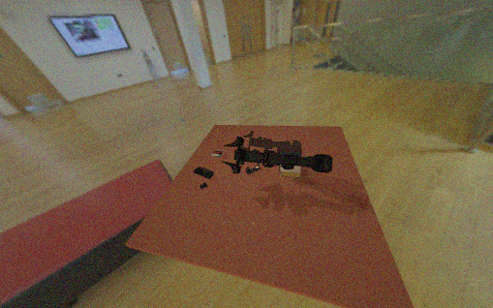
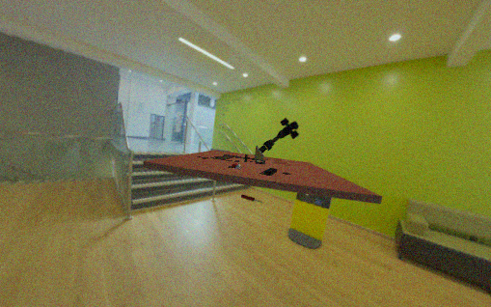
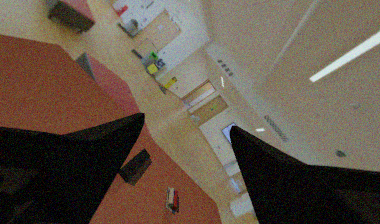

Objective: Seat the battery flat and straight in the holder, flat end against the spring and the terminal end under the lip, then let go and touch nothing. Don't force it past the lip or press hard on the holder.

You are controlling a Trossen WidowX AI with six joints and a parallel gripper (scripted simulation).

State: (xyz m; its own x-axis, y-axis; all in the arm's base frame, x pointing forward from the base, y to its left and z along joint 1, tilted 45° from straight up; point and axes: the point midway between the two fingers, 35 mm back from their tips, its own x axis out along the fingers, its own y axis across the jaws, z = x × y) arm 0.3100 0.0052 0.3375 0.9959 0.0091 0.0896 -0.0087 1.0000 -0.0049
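Observation:
A small red-and-white piece (image 1: 216, 154) (image 2: 235, 166) (image 3: 172, 200), which looks like the battery, lies near the table's edge. A black block (image 1: 203, 172) (image 2: 268, 171) (image 3: 136, 167), perhaps the holder, lies a short way from it. Its spring and lip are too small to make out, and I cannot tell whether the red-and-white piece is one part or two. My gripper (image 1: 224, 154) (image 2: 288, 128) (image 3: 188, 123) is open, with nothing between its fingers. It is raised above the table and clear of both pieces. The wrist view looks out across the table's edge into the room.
The red table top (image 1: 215, 228) (image 2: 332, 185) (image 3: 31, 90) carries these things. A small dark piece (image 1: 203, 185) (image 2: 286, 174) lies beside the black block. A pale block (image 1: 291, 171) sits by the arm. A red-handled tool (image 2: 248, 197) shows below the table.

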